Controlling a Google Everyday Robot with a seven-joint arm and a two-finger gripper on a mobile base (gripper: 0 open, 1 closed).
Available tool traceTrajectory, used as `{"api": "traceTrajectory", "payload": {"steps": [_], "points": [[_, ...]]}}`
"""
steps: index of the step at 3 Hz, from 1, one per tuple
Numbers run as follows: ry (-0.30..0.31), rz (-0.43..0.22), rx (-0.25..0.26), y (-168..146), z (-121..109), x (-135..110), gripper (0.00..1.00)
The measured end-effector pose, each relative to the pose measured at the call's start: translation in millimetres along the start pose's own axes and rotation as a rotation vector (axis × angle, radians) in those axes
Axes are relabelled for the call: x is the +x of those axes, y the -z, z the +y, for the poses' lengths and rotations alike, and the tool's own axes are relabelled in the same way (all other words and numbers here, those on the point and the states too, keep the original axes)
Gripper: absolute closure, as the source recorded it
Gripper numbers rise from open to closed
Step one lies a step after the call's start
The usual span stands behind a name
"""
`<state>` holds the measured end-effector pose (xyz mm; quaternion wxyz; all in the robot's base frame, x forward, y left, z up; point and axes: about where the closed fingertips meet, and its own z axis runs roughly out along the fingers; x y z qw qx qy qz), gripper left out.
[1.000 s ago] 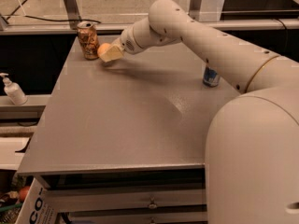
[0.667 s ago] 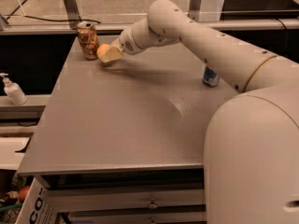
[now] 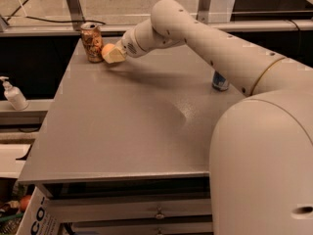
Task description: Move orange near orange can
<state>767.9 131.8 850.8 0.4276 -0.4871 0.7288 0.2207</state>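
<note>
The gripper point(image 3: 112, 54) sits over the far left corner of the grey bench point(image 3: 127, 126), at the end of the white arm point(image 3: 205, 33), which reaches in from the right side across the far edge. Its pale fingers point(image 3: 116, 56) are opening wide at the orange point(image 3: 105, 50), whose rounded yellow-orange side sticks out to the left of them. The fruit is low over the bench top, with a soft shadow just beneath and to the right of it; whether it touches the surface cannot be told.

The orange can point(image 3: 92, 42) stands upright right at the far left corner, its silver top facing up. The orange is just beside the can, on its right side, and the two look to be touching or nearly so; the gap, if there is one, is too small to tell.

Near the right edge of the bench a silver-and-blue can point(image 3: 219, 82) stands upright, its upper part hidden behind the arm, well apart from the orange can. The robot's bulky white body point(image 3: 264, 165) fills the near right corner of the view and covers that corner of the bench.

Off the left edge, on a lower ledge, stands a white pump bottle point(image 3: 14, 96). Below the near edge a drawer front with a small metal handle point(image 3: 157, 213) shows, and a cardboard box point(image 3: 34, 218) with dark lettering stands by the near left corner.
</note>
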Motion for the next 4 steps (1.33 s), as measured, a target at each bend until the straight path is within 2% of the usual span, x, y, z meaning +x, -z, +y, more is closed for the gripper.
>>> {"api": "traceTrajectory", "payload": {"steps": [1, 2, 3, 4], "points": [[-0.006, 0.002, -0.007, -2.2, 3.3, 1.1, 0.00], [-0.013, -0.002, -0.010, 2.0, 4.9, 5.7, 0.00], [-0.035, -0.052, -0.034, 50.5, 10.6, 34.4, 0.00], [-0.035, -0.052, -0.034, 50.4, 10.7, 34.4, 0.00]]}}
